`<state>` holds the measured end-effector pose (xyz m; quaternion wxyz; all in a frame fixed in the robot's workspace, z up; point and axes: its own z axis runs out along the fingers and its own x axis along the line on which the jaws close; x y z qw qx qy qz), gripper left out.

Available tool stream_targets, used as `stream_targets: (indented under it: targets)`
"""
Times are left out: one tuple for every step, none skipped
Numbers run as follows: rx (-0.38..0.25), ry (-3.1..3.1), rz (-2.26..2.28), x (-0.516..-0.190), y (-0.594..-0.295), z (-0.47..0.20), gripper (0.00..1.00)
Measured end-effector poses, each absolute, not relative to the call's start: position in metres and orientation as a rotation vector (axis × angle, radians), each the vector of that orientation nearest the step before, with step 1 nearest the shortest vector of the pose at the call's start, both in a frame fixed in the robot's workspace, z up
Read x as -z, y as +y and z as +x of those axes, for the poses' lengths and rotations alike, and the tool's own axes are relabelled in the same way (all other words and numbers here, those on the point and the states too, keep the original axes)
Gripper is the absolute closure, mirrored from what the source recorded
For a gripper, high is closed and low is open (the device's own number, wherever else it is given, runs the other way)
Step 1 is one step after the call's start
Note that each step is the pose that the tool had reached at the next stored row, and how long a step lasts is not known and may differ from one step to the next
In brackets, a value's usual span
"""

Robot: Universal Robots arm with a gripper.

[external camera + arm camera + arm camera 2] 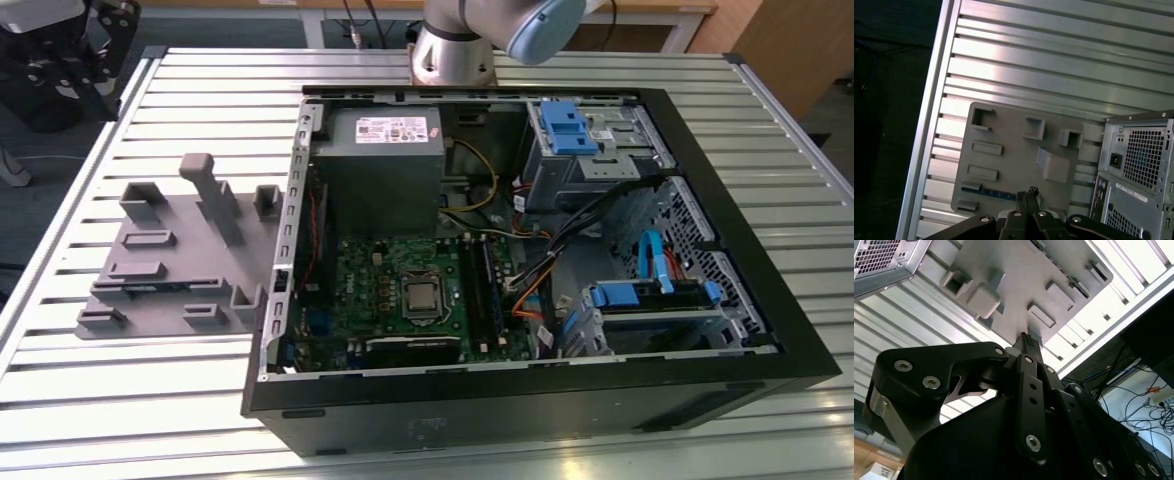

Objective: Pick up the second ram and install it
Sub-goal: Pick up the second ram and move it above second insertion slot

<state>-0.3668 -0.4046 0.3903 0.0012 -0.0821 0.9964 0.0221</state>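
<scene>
Sitting on the slatted metal table (200,100) in the exterior view is an open PC case (763,235) with a green motherboard (387,262) and long black slots (477,290) inside. The grey fixture block (167,250) lies just beside the case, toward the exterior view's left. The second ram (134,289) lies flat in a groove of the block as a dark strip. The arm (461,50) rises at the table's far edge.

First wrist view: the gripper (1028,192) looks down on the fixture block (1014,155), fingertips pressed together with nothing between them. The ram (996,192) shows its blue strip along the block, one end next to the fingertips. There is no contact. The case's rear panel (1139,165) is beside the block.

Second wrist view: the closed gripper (1026,337) points at the fixture block (1019,280), above the table slats (929,320).
</scene>
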Motion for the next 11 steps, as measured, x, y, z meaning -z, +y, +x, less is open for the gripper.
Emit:
stream_targets:
  targets:
    - [-0.069,3.128,-0.261,-0.3903,-0.4046,-0.3669,0.89]
    - [-0.069,3.127,-0.263,-0.3903,-0.4046,-0.3669,0.89]
    - [-0.069,3.127,-0.266,-0.3903,-0.4046,-0.3669,0.89]
    - [-0.069,3.127,-0.269,-0.3903,-0.4046,-0.3669,0.89]
    - [-0.069,3.127,-0.272,-0.3903,-0.4046,-0.3669,0.89]
    - [-0.069,3.127,-0.274,-0.3903,-0.4046,-0.3670,0.89]
    - [-0.069,3.126,-0.277,-0.3903,-0.4046,-0.3670,0.89]
    - [-0.069,3.126,-0.280,-0.3903,-0.4046,-0.3670,0.89]
    - [-0.069,3.126,-0.283,-0.3903,-0.4046,-0.3670,0.89]
    - [-0.069,3.126,-0.286,-0.3903,-0.4046,-0.3671,0.89]
    - [-0.069,3.126,-0.288,-0.3903,-0.4046,-0.3671,0.89]
